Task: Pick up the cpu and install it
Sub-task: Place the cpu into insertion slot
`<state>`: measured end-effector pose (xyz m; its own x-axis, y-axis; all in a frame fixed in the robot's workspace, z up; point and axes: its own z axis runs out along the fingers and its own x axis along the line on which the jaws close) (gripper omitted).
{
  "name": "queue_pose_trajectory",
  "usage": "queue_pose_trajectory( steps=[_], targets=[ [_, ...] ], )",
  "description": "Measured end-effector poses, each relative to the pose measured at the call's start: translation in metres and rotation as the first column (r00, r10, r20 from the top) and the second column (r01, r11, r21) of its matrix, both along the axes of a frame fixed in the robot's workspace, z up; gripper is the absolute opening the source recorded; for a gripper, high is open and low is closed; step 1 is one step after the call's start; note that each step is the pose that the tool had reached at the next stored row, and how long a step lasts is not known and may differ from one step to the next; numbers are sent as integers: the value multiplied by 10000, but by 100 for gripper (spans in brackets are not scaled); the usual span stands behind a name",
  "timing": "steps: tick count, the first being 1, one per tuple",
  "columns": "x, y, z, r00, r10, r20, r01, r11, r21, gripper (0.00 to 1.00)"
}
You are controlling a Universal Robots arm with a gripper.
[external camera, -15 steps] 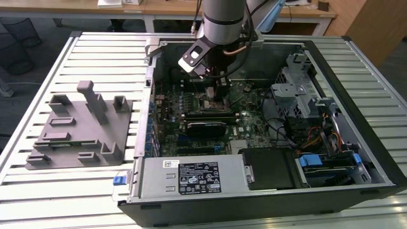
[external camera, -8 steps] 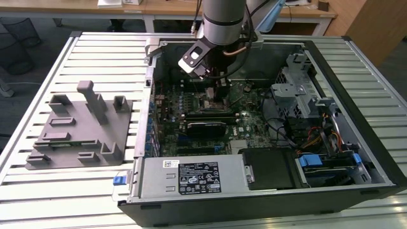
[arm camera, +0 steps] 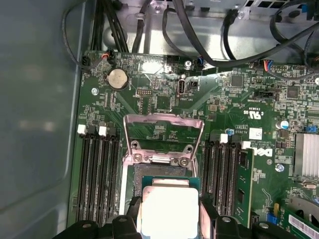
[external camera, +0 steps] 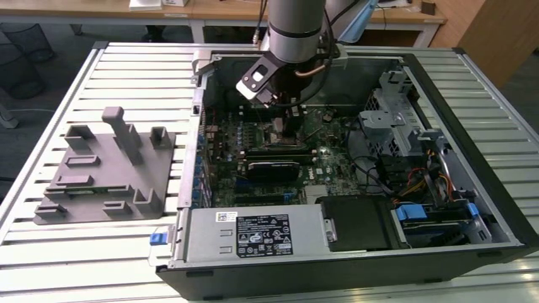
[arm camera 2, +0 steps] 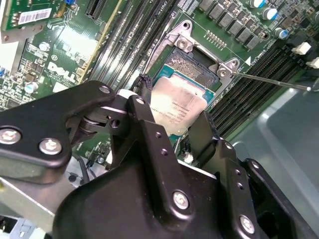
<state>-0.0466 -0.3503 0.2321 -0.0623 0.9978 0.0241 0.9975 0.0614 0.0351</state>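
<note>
1. At six o'clock in the exterior view, nearest the camera, the slatted counter (external camera: pixel 76 252) carries an open computer case (external camera: pixel 337 274). A grey power supply (external camera: pixel 252 235) fills the case's near corner.
2. At nine o'clock from the case, well apart from it on the counter, stands a grey tray (external camera: pixel 110 170) with upright posts.
3. Past the power supply, the green motherboard (external camera: pixel 337 158) lies flat in the case. In the first wrist view, dark memory slots (arm camera: pixel 99 174) run on either side of the socket (arm camera: pixel 130 181).
4. The gripper (external camera: pixel 286 126) hangs over the board's middle, reaching down into the case.
5. The fingers (arm camera: pixel 207 214) are closed on the cpu (arm camera: pixel 169 214). One black finger presses each of two opposite edges, and the silver top faces the wrist cameras.
6. The cpu covers the part of the socket away from the hinge, and a strip of contacts shows bare beside it in the second wrist view. Whether the chip touches the socket cannot be told.
7. Beyond it the metal load plate (arm camera: pixel 162 158) stands hinged open.
8. Farther along the board sit a coin battery (arm camera: pixel 117 78) and black cables (arm camera: pixel 199 45).
9. At twelve o'clock in the exterior view the arm (external camera: pixel 295 25) rises, with wooden desks (external camera: pixel 227 9) behind it.
</note>
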Motion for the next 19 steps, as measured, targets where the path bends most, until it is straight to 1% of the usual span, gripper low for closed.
queue_pose_trajectory(
  steps=[3,8,15,19],
  targets=[
    [-1,13,-40,10000,1,1,-1,10000,-2,54],
    [-4,51,-82,10000,2,2,-2,10000,0,54],
    [-13,58,-154,10000,-14,1,14,10000,-1,54],
    [-15,58,-187,9999,-115,1,115,9999,-2,54]
  ],
)
